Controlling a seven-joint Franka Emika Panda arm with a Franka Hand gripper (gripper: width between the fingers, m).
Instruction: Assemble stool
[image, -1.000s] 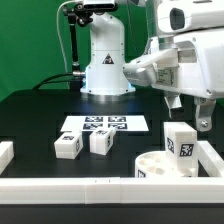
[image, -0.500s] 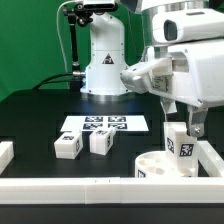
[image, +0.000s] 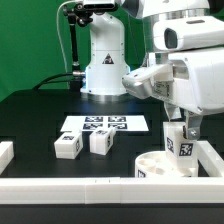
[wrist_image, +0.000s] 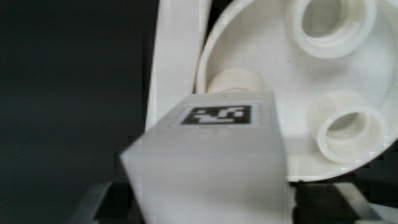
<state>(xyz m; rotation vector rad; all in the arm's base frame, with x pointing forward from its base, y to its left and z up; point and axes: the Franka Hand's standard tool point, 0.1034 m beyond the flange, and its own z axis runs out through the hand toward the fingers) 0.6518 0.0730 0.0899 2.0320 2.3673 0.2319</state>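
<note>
The round white seat (image: 150, 165) lies at the front of the exterior view's right, holes up. One tagged leg (image: 179, 143) stands upright on it. My gripper (image: 181, 128) has come down over that leg's top, one finger on each side. In the wrist view the leg (wrist_image: 214, 160) fills the space between my dark fingers (wrist_image: 93, 200), with a thin dark gap on one side, so the jaws look open. The seat (wrist_image: 311, 80) with its round sockets lies beyond the leg. Two more legs (image: 68, 146) (image: 101, 142) lie loose on the table.
The marker board (image: 100, 125) lies flat behind the two loose legs. White border bars run along the front (image: 100, 187), the left (image: 5, 153) and the right (image: 212, 155). The arm's white base (image: 105, 65) stands at the back.
My gripper has moved down and toward the exterior view's left, onto the leg standing on the seat. The legs and seat have not moved.
</note>
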